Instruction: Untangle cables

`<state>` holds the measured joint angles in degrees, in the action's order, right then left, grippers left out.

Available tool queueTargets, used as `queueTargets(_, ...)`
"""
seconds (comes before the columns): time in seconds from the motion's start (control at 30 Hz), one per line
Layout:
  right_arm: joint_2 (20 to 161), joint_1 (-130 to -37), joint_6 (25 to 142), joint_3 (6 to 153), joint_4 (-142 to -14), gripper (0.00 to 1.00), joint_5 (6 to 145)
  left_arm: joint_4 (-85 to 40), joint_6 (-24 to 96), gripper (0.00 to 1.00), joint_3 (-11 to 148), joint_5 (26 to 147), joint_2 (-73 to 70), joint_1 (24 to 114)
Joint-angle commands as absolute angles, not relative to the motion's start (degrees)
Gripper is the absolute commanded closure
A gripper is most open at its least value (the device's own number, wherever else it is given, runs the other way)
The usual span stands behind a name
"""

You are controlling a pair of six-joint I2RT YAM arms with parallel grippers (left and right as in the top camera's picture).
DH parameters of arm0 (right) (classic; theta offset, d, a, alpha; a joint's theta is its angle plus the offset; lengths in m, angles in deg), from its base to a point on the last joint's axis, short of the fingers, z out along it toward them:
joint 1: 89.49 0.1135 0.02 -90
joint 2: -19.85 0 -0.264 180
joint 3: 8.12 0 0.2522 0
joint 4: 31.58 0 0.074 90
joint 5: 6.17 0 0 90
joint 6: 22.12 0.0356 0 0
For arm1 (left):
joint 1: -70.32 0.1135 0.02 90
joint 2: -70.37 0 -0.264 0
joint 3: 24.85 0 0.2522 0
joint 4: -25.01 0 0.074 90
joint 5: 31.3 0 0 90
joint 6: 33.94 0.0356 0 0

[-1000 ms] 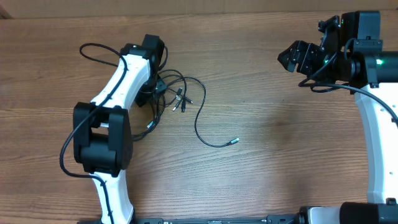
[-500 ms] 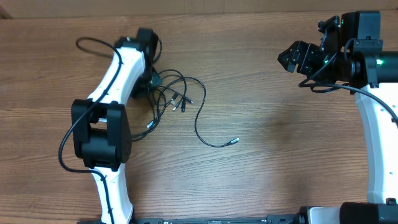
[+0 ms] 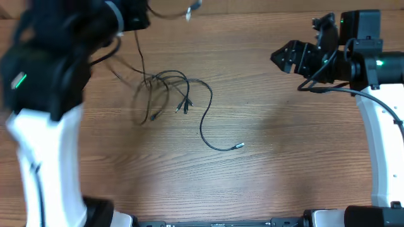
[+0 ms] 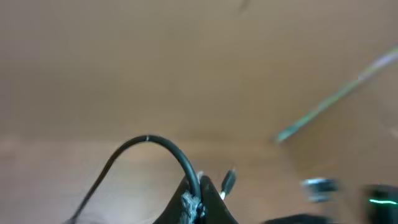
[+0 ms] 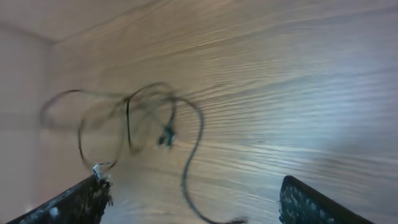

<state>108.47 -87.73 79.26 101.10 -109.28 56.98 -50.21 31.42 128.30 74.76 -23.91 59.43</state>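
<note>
Thin black cables (image 3: 169, 85) lie tangled on the wooden table left of centre. One long strand curls out to a small plug (image 3: 238, 145). My left gripper (image 3: 134, 17) is raised high at the top left and blurred. In the left wrist view it (image 4: 198, 190) is shut on one black cable (image 4: 152, 142), with a plug (image 4: 228, 180) dangling beside the jaws. That strand hangs down to the tangle. My right gripper (image 3: 285, 58) is open and empty at the upper right, far from the cables. The right wrist view shows its jaws (image 5: 193, 202) spread wide, with the tangle (image 5: 140, 118) ahead.
The left arm (image 3: 44, 113) fills the left side of the overhead view, close to the camera. The right arm's white link (image 3: 379, 139) runs along the right edge. The wooden table (image 3: 284, 157) ends at a far edge along the top.
My left arm has lifted from the table toward the camera, holding one cable. The tangle has been pulled and stretched. The right gripper has shifted slightly left.
</note>
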Motion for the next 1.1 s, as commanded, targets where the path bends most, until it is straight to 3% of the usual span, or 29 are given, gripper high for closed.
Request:
queueTargets(0.0,108.64,-85.59,76.33,101.21,-108.17,0.13,49.77,-46.53,26.21,0.96,128.17,81.27,-23.01,59.43)
queueTargets(0.17,108.64,-81.61,76.07,101.21,-105.96,0.12,45.13,-35.21,14.98,0.96,128.21,86.43,-22.11,61.31)
queueTargets(0.3,110.35,-76.86,77.16,101.21,-102.66,0.12,45.15,-17.73,0.23,0.96,128.21,88.59,-22.14,65.26)
queueTargets(0.4,113.08,-73.15,82.38,101.21,-99.93,0.12,45.15,-8.83,-4.45,0.96,128.21,87.02,-22.14,66.69)
queueTargets(0.8,124.45,-58.15,103.24,101.21,-81.43,0.12,51.36,-7.78,-6.24,0.96,128.21,81.73,-22.14,66.66)
queueTargets(0.9,125.65,-54.99,103.02,101.21,-77.85,0.07,54.44,-7.54,-8.76,0.96,128.21,80.72,-22.14,66.66)
queueTargets(1.07,126.54,-51.58,91.43,101.21,-67.66,0.05,54.62,-2.6,-14.99,0.96,128.21,81.05,-22.07,66.66)
